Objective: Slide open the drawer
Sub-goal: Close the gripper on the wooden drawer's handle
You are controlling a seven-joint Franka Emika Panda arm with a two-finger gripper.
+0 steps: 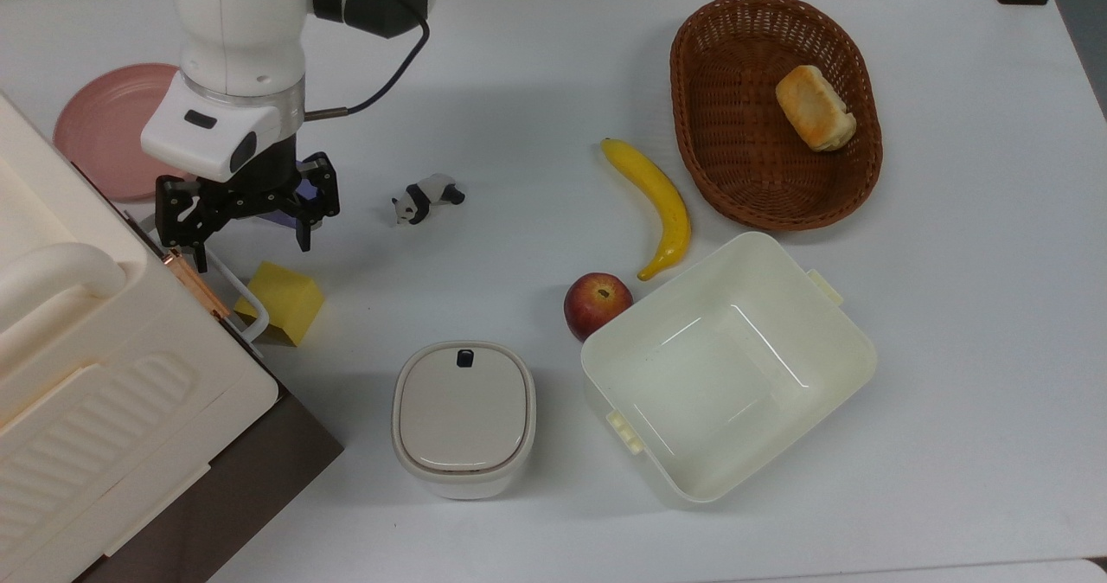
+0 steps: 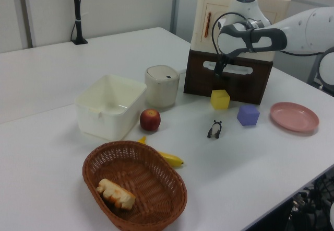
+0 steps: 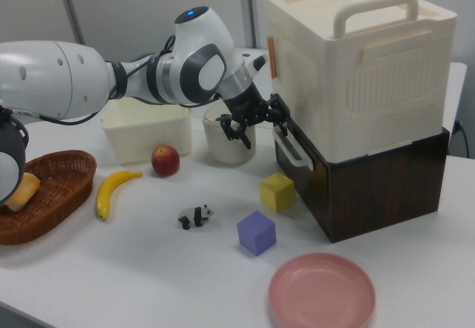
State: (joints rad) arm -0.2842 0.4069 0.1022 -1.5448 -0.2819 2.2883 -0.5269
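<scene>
**Approach to handle; drawer not yet opened**

Top view, left to right. We find the dark-brown-fronted wooden drawer (image 1: 216,488) at the table's (image 1: 536,64) left edge, under the cream ribbed cabinet, front apparently flush. Its white loop bar handle (image 1: 229,280) lies beside the yellow foam block (image 1: 285,302). The black two-finger gripper (image 1: 251,233) hovers with fingers spread, gripping nothing, one finger at the handle's far end. Grasp and pull remain.

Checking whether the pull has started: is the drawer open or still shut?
Shut. In the right view the drawer front sits flush with its dark box; the open gripper is at the white handle.
</scene>
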